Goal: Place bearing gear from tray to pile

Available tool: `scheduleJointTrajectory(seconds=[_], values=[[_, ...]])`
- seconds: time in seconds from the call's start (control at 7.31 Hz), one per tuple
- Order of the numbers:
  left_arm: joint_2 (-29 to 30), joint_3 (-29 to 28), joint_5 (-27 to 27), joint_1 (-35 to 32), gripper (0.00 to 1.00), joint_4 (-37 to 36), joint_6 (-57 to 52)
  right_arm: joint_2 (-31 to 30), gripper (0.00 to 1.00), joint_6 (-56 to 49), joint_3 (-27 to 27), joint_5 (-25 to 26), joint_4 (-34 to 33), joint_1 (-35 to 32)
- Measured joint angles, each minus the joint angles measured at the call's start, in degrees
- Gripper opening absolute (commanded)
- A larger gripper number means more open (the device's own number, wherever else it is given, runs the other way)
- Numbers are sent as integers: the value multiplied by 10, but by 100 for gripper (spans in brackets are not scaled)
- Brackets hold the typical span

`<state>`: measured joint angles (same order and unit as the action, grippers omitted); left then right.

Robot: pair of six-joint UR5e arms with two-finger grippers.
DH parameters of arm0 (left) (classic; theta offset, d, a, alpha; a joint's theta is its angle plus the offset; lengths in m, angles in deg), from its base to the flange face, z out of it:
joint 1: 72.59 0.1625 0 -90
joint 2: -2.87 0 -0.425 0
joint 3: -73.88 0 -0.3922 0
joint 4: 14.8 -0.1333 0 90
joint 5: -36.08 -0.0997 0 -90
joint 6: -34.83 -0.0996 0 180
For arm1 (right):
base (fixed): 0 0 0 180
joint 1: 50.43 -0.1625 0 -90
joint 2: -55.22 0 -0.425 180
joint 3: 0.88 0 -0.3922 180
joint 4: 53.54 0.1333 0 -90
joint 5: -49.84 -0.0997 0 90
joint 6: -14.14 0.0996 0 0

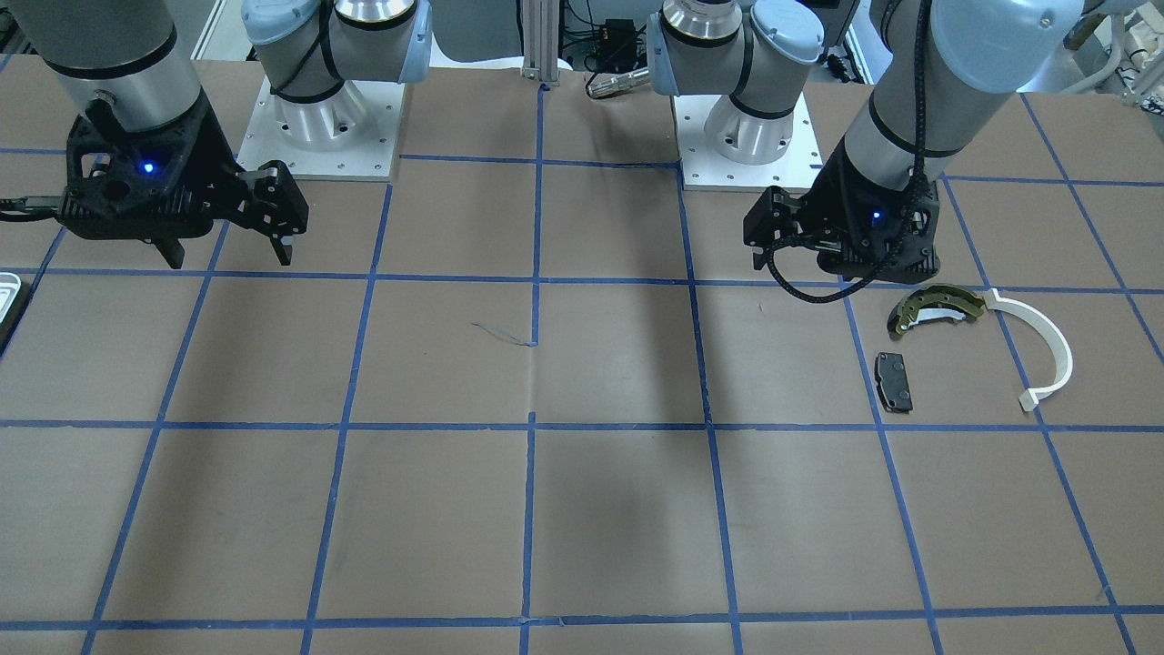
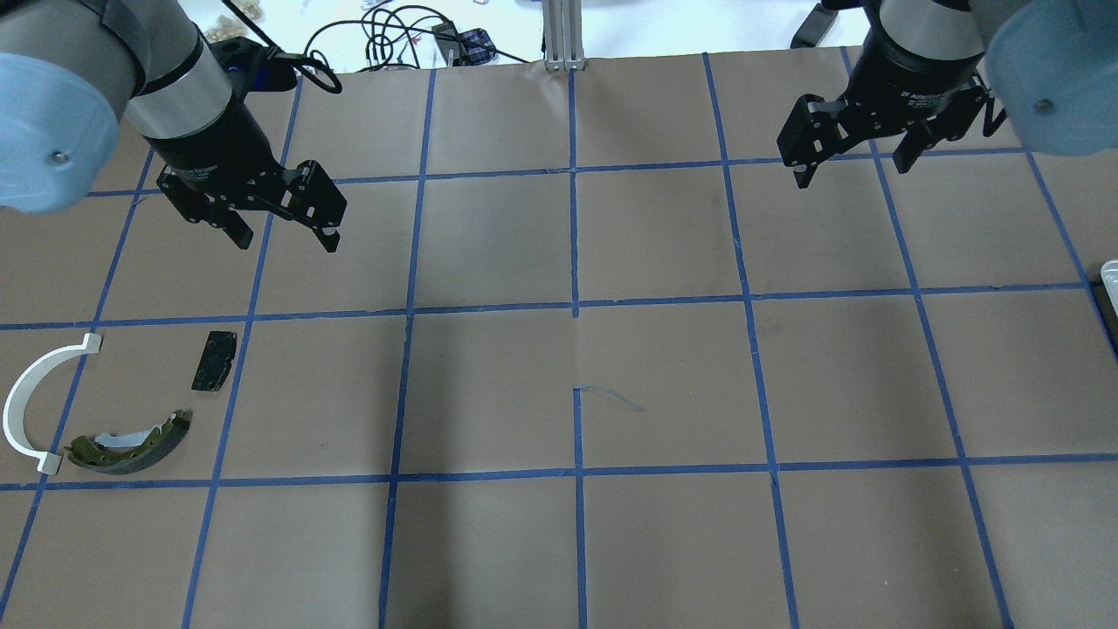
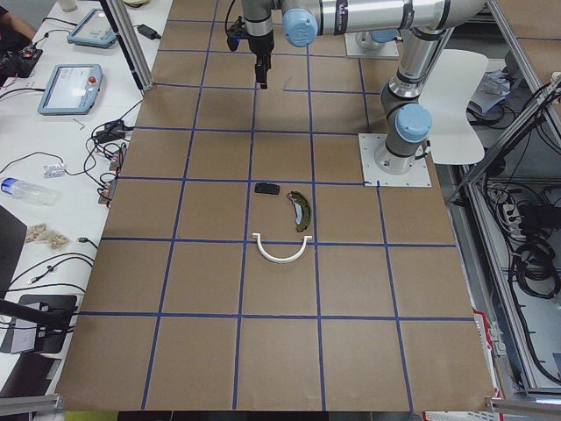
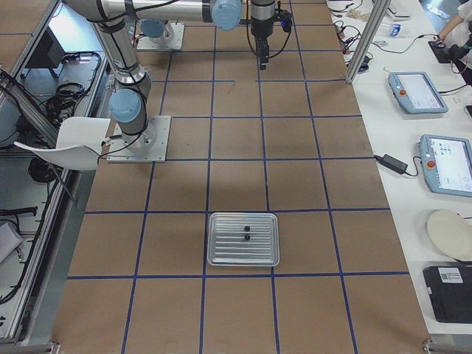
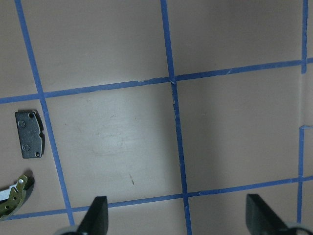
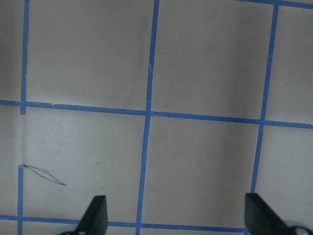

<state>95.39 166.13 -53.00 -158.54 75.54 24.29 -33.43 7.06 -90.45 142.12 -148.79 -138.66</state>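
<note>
The pale tray (image 4: 243, 254) lies on the brown table and holds two small dark parts (image 4: 245, 233), too small to tell as the bearing gear. Only the tray's edge shows in the overhead view (image 2: 1109, 273). The pile lies at the table's other end: an olive-gold brake shoe (image 2: 131, 441), a white arc (image 2: 24, 404) and a black pad (image 2: 214, 360). My left gripper (image 2: 284, 238) hangs open and empty above the table, beyond the pile. Its wrist view shows the pad (image 5: 29, 133) and the shoe's tip (image 5: 14, 196). My right gripper (image 2: 852, 170) is open and empty, well away from the tray.
Blue tape divides the table into squares. The two arm bases (image 1: 332, 123) (image 1: 755, 132) stand at the robot's side. An aluminium post (image 2: 563, 35) and cables sit at the far edge. Side benches hold tablets (image 4: 417, 92).
</note>
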Motion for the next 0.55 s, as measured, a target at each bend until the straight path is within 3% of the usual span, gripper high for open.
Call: scheduleJointTrajectory(seconds=[0.27, 0.55], values=[[0, 0, 0, 0, 100, 1, 0, -1, 100, 0, 7, 0, -15, 2], [3, 0, -10, 0, 100, 0, 0, -2, 100, 8, 9, -23, 22, -2]])
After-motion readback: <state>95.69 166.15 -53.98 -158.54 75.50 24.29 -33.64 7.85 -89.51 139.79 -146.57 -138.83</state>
